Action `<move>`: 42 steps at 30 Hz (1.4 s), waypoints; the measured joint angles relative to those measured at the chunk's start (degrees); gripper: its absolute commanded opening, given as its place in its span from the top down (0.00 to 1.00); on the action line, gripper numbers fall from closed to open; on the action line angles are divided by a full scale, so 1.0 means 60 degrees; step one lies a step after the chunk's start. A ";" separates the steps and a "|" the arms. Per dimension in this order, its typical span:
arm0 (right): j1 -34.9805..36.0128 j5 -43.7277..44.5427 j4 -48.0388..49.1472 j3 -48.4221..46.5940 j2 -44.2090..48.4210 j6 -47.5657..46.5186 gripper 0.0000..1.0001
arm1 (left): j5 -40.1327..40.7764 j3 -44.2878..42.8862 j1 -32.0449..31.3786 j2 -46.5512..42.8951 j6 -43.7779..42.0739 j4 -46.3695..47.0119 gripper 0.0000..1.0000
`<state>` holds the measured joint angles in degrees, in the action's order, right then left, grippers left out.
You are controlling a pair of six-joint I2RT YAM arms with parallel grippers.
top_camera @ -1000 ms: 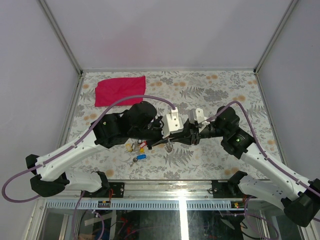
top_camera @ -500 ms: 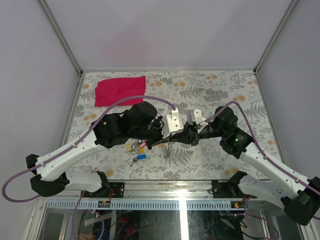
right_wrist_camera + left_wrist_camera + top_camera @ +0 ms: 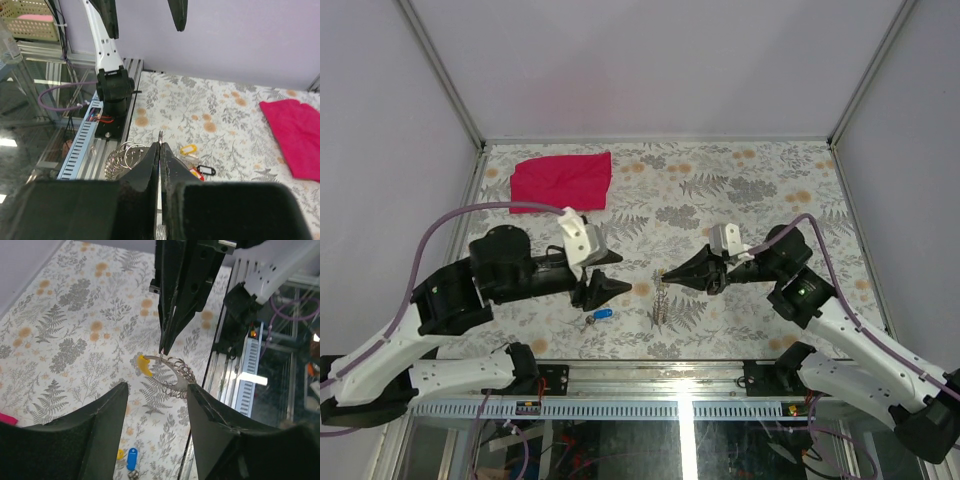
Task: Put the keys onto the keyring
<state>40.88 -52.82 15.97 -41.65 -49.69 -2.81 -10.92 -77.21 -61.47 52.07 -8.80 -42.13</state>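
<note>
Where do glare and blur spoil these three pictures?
Top external: a white glare streak crosses the glass at the near edge of the table. Left wrist: the left gripper's fingers are dark and soft, the keyring sharp. Right wrist: the right gripper's fingers are blurred.

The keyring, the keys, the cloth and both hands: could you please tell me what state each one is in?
right hand: shut on the keyring.
left hand: open, holding nothing.
keyring: held by its ring, chain dangling.
blue key: loose on the table, not on the ring.
yellow key: beside the ring; unclear whether it is threaded.
red cloth: spread flat.
</note>
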 measured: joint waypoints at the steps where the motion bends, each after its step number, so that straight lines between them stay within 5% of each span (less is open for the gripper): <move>1: 0.0000 0.0022 0.0189 0.0025 0.0080 0.0120 1.00 | 0.0138 0.0229 0.0000 -0.0328 0.0266 0.0266 0.45; 13: 0.0000 0.0178 0.3242 0.0965 0.0532 0.1432 0.99 | 0.0969 0.1541 0.0000 -0.0776 0.1814 0.1326 0.41; 20: 0.0000 0.0138 0.2718 0.0947 0.1082 -0.0484 1.00 | 0.1122 0.1577 0.0000 -0.0718 0.2055 0.1643 0.41; 28: 0.0004 0.0692 0.0204 -0.0324 0.1151 -0.2408 1.00 | 0.1647 0.2073 0.0000 -0.0900 0.2422 0.1916 0.41; 36: 0.0004 0.1432 -0.0510 -0.0408 0.1162 -0.2014 1.00 | 0.1858 0.2109 0.0000 -0.0918 0.2594 0.2390 0.44; 42: 0.0004 0.1647 0.0477 -0.0160 0.1239 -0.0430 1.00 | 0.1388 0.2182 0.0000 -0.0914 0.2583 0.3417 0.48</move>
<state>40.91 -42.94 18.83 -42.61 -42.26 -5.39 -2.59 -64.12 -61.47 46.59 6.70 -21.63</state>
